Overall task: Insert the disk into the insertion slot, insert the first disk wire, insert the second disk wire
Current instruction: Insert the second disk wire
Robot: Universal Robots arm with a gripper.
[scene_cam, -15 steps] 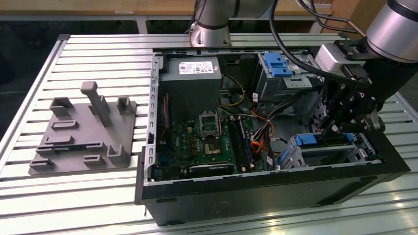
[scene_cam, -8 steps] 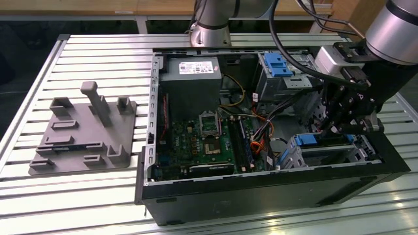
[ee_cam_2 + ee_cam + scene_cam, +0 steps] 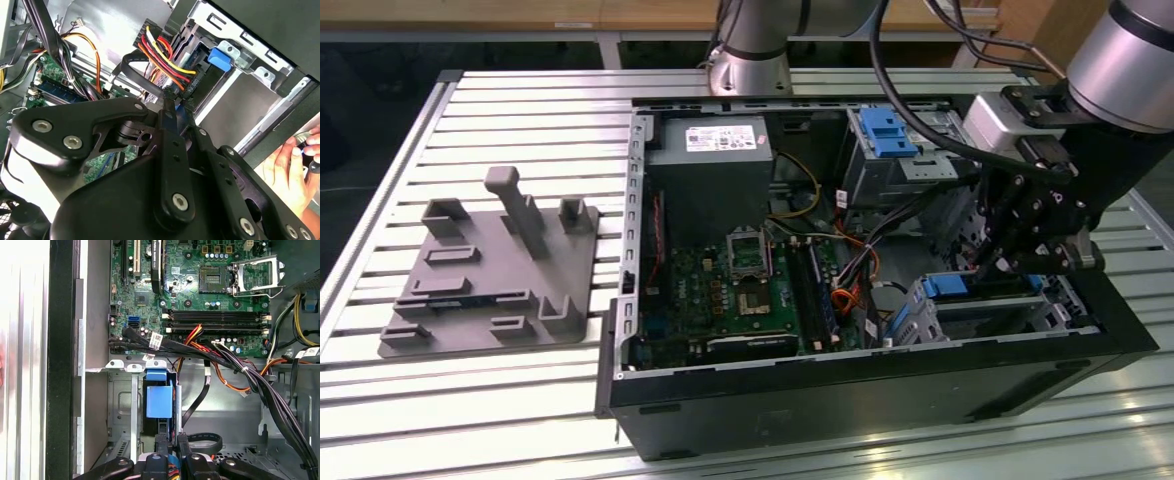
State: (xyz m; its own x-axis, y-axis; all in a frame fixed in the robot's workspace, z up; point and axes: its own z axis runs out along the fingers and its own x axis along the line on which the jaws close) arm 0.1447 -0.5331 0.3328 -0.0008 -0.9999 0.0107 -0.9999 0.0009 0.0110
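We see the arm [image 3: 1121, 60] reaching down from the exterior view's upper right into the open computer case [image 3: 854, 380] on the slatted table [image 3: 494, 120], its wrist turned so the gripper [image 3: 1025, 262] points straight down at the case's near right corner. The fingers [image 3: 170, 112] are drawn together, clamped on a black wire connector [image 3: 176, 95] with red, orange and yellow leads, held just beside the end of the disk [image 3: 159, 401]. The disk, in its blue carrier, already sits in the insertion slot [image 3: 120, 405], the grey sheet-metal bay at the near right of the case. In the second wrist view a person's hand [image 3: 292, 172] rests outside the case wall. A grey fixture [image 3: 487, 275] lies on the table to the exterior view's left.
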